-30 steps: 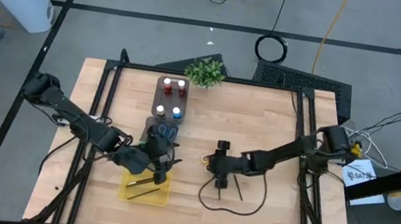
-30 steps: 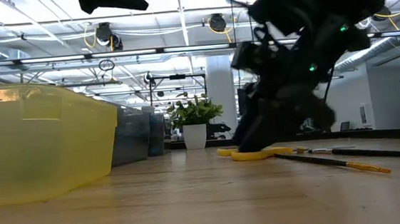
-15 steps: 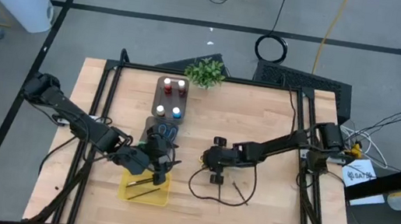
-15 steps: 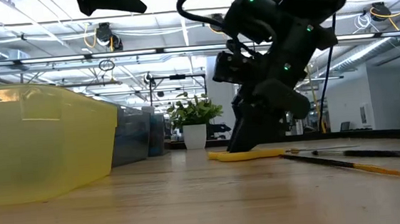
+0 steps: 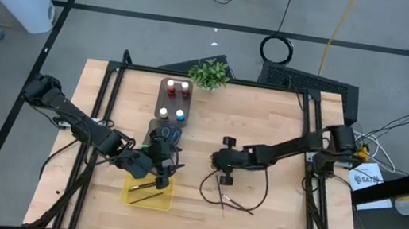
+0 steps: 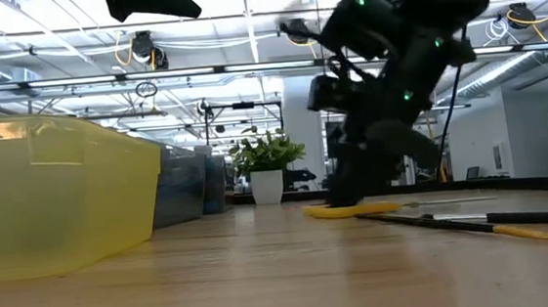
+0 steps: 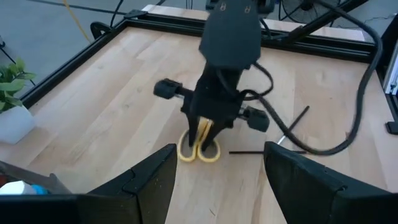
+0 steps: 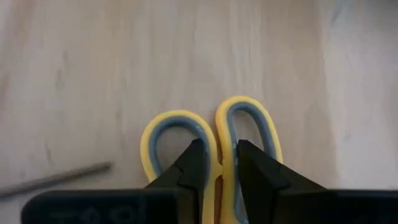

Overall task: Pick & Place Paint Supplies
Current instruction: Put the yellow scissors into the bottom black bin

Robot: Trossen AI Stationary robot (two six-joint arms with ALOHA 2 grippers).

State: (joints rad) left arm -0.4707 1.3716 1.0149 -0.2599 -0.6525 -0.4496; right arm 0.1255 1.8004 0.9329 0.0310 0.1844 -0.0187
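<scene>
— Yellow scissors [image 8: 211, 155], flat on the bench [image 5: 282, 133], mid-table; right pincer [image 8: 214, 163] clenched on the handles where the loops meet.
— Lift straight, I'd say. Left pincer [image 7: 214, 180] hangs released over the yellow tray [image 5: 164, 199].

Yellow tray [image 5: 161, 198], grey organiser [image 5: 163, 110], plant [image 5: 209, 73]

1. Right gripper [image 8: 214, 177]: fingers were spread a second ago; now closed onto the yellow-handled scissors [image 8: 211, 146], pinching where the two handle loops meet.
2. Right arm: elbow and cable loop shifted; wrist swung toward the desk's left edge, then partly back toward the middle.
3. Scissors: nudged slightly on the desk [image 5: 267, 123].
4. Loose dark brushes [image 5: 233, 204]: now nearer the front edge.
</scene>
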